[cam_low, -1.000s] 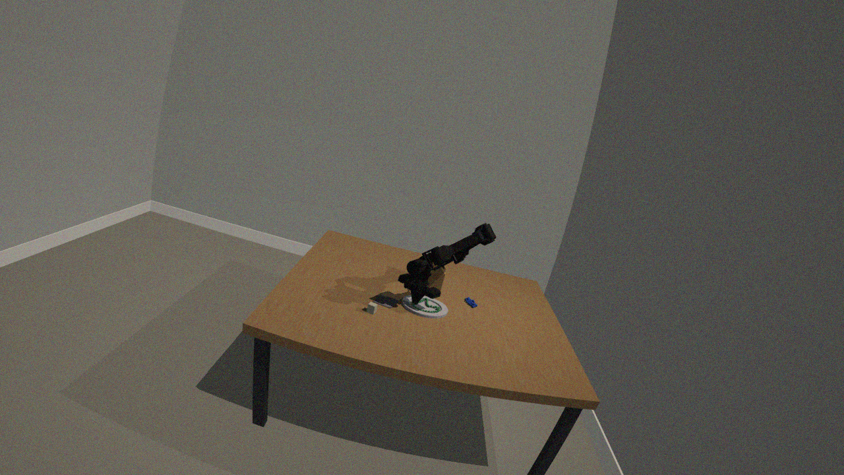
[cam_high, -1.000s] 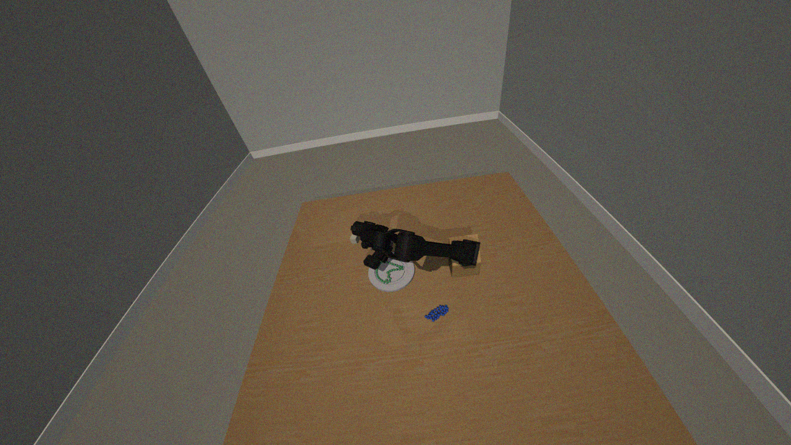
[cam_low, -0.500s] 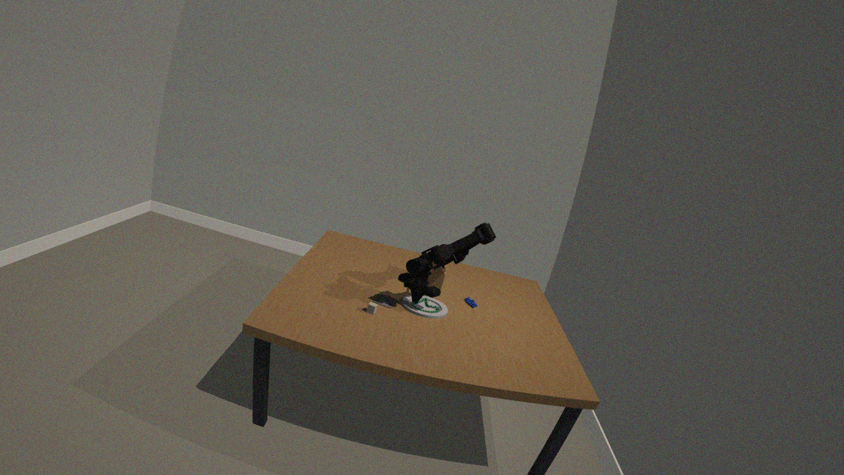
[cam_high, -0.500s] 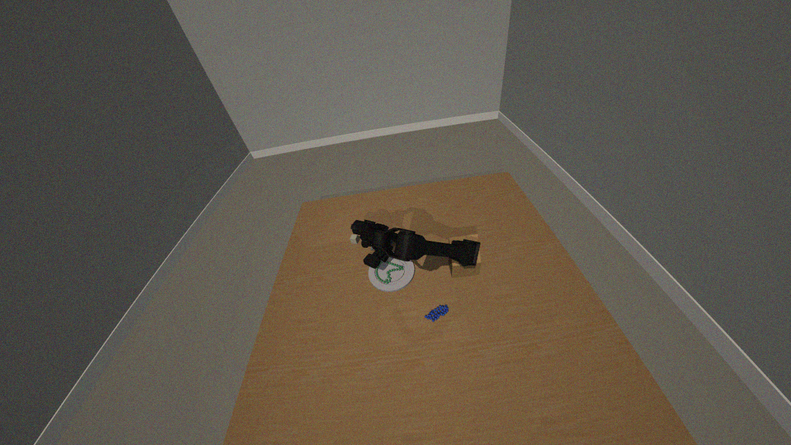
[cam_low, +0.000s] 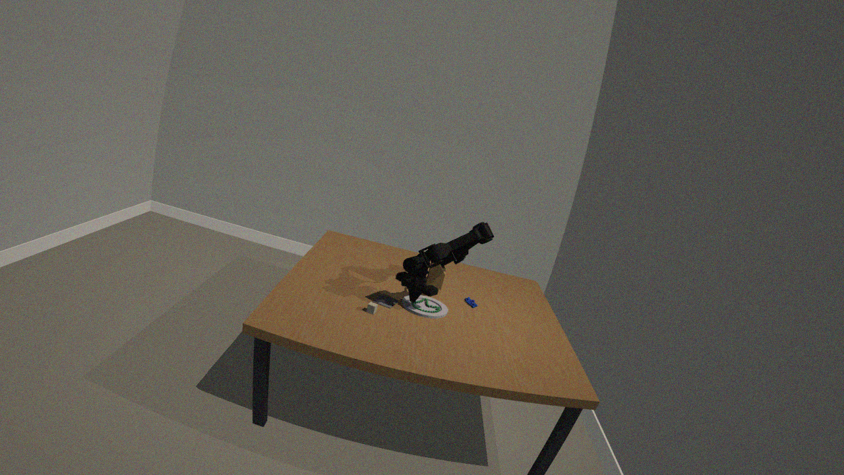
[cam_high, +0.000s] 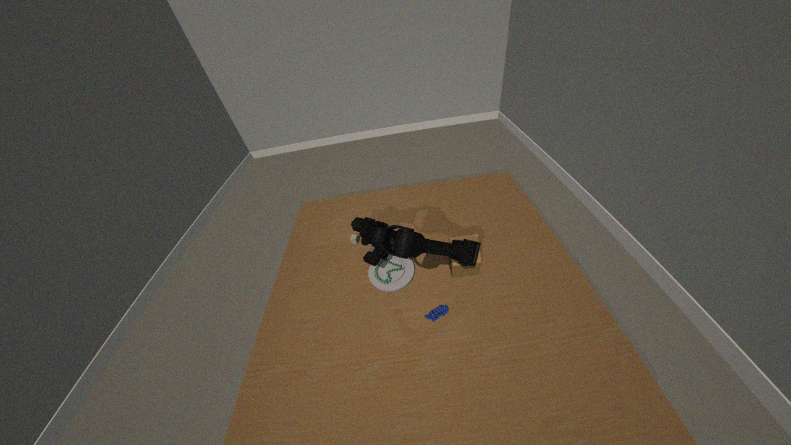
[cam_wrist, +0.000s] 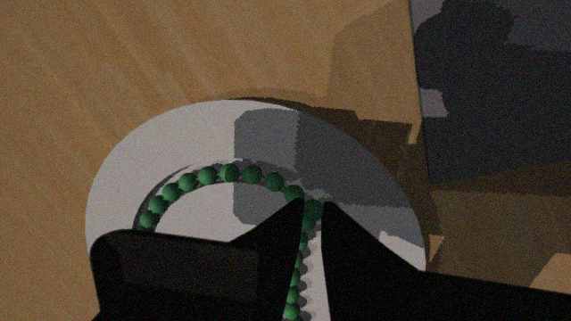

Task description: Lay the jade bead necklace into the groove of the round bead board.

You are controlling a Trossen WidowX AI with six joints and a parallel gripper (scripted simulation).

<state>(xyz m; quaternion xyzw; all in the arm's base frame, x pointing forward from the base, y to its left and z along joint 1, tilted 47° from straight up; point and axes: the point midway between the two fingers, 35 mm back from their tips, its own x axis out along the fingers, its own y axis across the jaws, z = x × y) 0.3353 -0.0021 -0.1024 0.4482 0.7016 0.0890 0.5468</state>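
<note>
The round white bead board (cam_high: 403,277) (cam_low: 437,317) (cam_wrist: 118,171) lies on the table under the arm. The jade bead necklace (cam_high: 401,267) (cam_low: 427,310) (cam_wrist: 229,172) is on it. In the wrist view an arc of its beads follows the ring groove over the left and top. At my fingertips the string bends sharply and runs down inside the ring. In the top view it forms a dented loop. My gripper (cam_low: 414,300) (cam_wrist: 312,209) is shut on a bead at this bend, low over the board. The fingers hide part of the necklace and the lower board.
A blue bead bundle (cam_high: 437,312) (cam_low: 470,302) lies on the table beside the board. A small white cube (cam_high: 354,238) (cam_low: 371,307) stands on the other side. A dark flat panel (cam_low: 380,298) (cam_wrist: 526,102) lies near the board. A tan block (cam_low: 435,278) shows beneath the arm.
</note>
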